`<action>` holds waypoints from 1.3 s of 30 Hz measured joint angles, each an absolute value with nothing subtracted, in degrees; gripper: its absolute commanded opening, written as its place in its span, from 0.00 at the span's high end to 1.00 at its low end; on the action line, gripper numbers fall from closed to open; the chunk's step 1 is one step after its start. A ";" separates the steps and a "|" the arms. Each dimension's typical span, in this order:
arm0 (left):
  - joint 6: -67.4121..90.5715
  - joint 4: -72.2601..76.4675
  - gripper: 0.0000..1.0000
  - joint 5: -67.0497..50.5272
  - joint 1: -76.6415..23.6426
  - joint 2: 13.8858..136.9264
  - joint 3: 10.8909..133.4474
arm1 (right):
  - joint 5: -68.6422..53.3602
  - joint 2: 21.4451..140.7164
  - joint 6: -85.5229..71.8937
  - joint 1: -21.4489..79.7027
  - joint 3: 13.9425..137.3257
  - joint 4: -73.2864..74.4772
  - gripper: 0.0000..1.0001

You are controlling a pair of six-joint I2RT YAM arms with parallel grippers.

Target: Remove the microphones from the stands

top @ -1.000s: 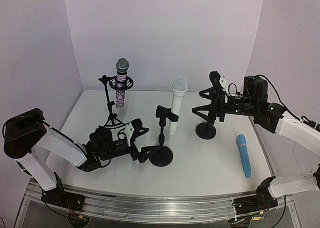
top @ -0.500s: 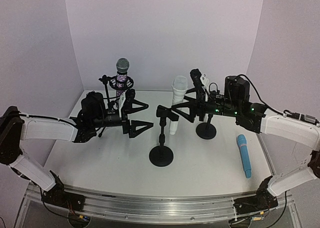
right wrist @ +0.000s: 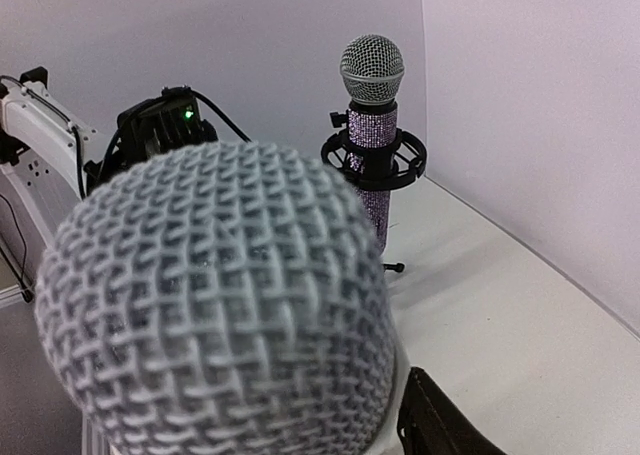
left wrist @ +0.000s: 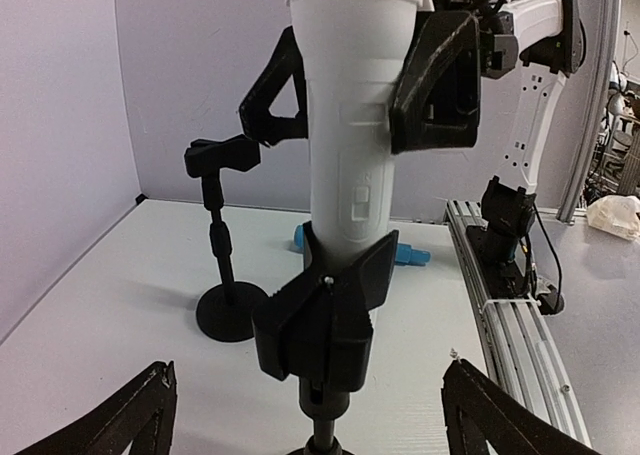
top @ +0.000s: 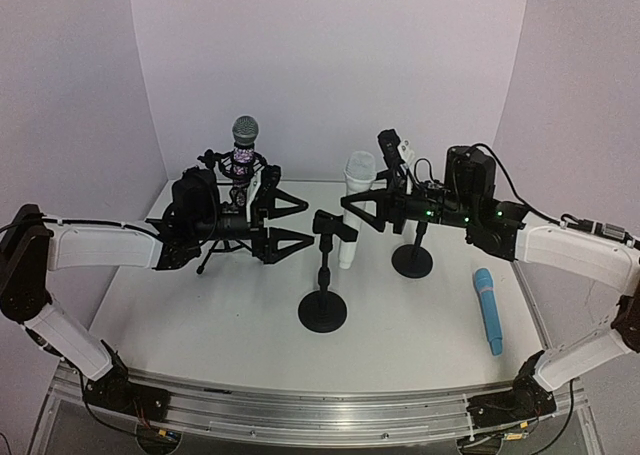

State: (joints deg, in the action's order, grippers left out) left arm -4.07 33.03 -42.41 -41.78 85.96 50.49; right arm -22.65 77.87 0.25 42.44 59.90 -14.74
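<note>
Microphones [top: 357,170] 3, stands [top: 323,313] 3

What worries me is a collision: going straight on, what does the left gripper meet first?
Probably the black clip holding the white plastic microphone, dead ahead of the left gripper; depth is unclear.

No legible text, label, brand, number or sign in any view. Nothing readable on white mic [left wrist: 350,155] or stand [left wrist: 325,325].
</note>
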 measured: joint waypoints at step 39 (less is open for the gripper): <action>-12.00 17.79 0.99 -51.49 -41.41 91.22 62.67 | -30.44 81.80 12.10 41.87 62.08 -14.32 1.00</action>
